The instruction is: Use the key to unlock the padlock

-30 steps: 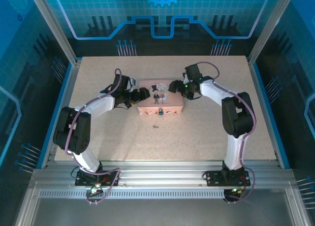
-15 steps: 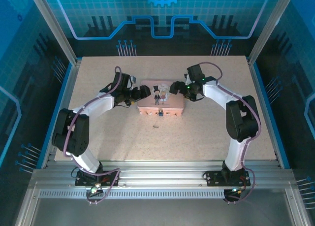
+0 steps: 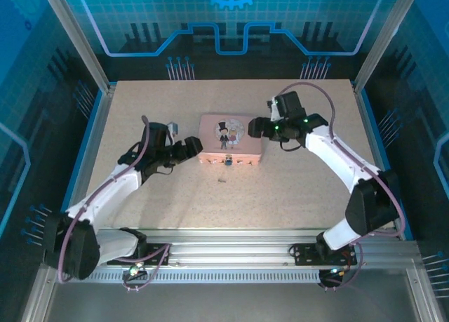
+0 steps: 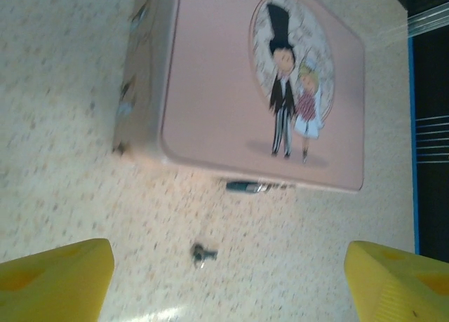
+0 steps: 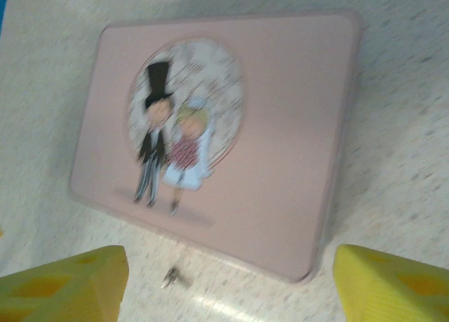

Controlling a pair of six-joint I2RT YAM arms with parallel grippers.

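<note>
The padlock [image 3: 229, 161], tiny and dark with a blue part, hangs at the front wall of the pink tin [image 3: 230, 135]; in the left wrist view the padlock [image 4: 249, 186] lies just below the tin's edge [image 4: 210, 90]. The small metal key [image 3: 221, 181] lies loose on the table in front of the tin, and the key [image 4: 203, 253] [image 5: 175, 278] is blurred in both wrist views. My left gripper [image 3: 191, 148] [image 4: 228, 287] is open and empty at the tin's left side. My right gripper [image 3: 255, 128] [image 5: 228, 287] is open and empty at the tin's right side [image 5: 231, 139].
The speckled table [image 3: 295, 189] stretches wide in front of and beside the tin. Blue frame rails [image 3: 382, 153] border its left and right edges. Both arms curve in from the near corners.
Both grippers have drawn away from the tin: the left arm swung out and nearer to me, the right arm stretched out to the right. Tin, padlock and key stayed put.
</note>
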